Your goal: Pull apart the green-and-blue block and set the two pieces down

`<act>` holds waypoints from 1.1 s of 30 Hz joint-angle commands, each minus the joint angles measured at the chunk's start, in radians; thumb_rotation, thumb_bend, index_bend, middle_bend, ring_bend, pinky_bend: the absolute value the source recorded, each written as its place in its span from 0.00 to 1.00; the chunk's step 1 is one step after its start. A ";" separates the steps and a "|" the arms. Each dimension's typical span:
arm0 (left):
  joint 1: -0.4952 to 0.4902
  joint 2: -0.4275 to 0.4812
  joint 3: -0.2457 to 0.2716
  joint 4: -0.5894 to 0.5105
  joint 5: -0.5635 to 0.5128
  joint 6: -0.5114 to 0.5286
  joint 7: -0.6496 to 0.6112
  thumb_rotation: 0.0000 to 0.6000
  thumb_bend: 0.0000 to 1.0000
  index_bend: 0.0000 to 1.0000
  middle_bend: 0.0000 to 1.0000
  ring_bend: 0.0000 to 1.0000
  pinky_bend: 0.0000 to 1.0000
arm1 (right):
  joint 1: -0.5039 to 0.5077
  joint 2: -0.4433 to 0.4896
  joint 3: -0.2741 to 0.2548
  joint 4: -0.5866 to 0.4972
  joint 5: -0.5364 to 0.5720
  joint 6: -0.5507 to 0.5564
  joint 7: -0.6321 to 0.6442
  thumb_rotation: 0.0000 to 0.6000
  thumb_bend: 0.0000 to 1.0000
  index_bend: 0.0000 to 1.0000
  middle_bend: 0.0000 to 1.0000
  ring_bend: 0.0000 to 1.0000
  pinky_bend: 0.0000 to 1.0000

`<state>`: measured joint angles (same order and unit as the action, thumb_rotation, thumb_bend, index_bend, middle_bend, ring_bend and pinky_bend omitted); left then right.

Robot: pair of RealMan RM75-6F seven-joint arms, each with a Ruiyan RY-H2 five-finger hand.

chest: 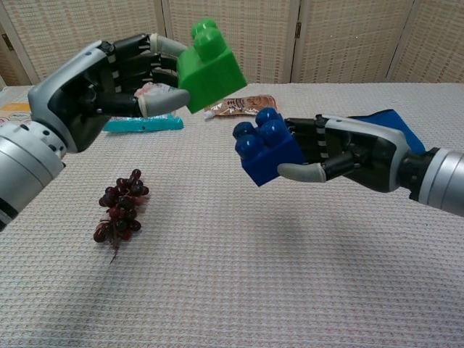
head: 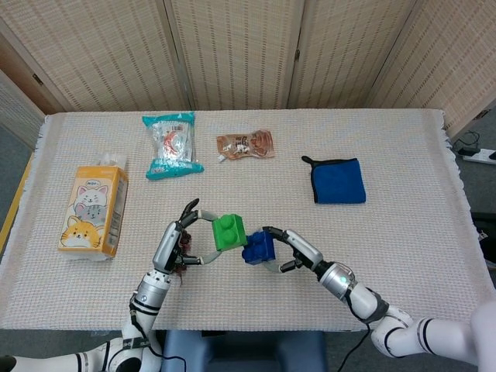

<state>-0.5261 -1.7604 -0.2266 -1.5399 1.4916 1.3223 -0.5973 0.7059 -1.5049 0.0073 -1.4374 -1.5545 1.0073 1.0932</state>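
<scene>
The block is in two pieces, both held above the table. My left hand [chest: 101, 90] grips the green piece [chest: 209, 61], which also shows as the green piece [head: 229, 232] in the head view beside my left hand [head: 172, 242]. My right hand [chest: 348, 152] grips the blue piece [chest: 266, 147], seen from above as the blue piece [head: 259, 248] in my right hand [head: 294, 249]. A small gap separates the two pieces, the green one higher and to the left.
A bunch of dark grapes [chest: 119, 210] lies on the cloth under my left hand. Further back lie a cat-printed carton [head: 94, 210], a teal snack bag [head: 172, 146], a brown pouch [head: 246, 145] and a folded blue cloth [head: 338, 180].
</scene>
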 commanded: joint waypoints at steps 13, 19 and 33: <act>0.057 -0.001 0.142 0.303 -0.001 -0.051 0.056 1.00 0.34 0.76 0.90 0.36 0.00 | -0.112 0.248 -0.045 -0.014 0.114 -0.015 -0.498 1.00 0.41 0.63 0.38 0.28 0.17; 0.051 -0.103 0.173 0.519 0.036 -0.051 0.001 1.00 0.34 0.76 0.90 0.36 0.00 | -0.135 0.262 -0.054 0.001 0.137 -0.044 -0.564 1.00 0.42 0.63 0.38 0.28 0.17; 0.031 -0.177 0.182 0.711 0.058 -0.060 -0.115 1.00 0.34 0.56 0.77 0.25 0.00 | -0.126 0.243 -0.035 0.015 0.178 -0.147 -0.683 1.00 0.42 0.45 0.23 0.18 0.16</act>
<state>-0.4918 -1.9400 -0.0490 -0.8316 1.5451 1.2666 -0.7073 0.5788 -1.2648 -0.0302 -1.4181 -1.3724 0.8643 0.4049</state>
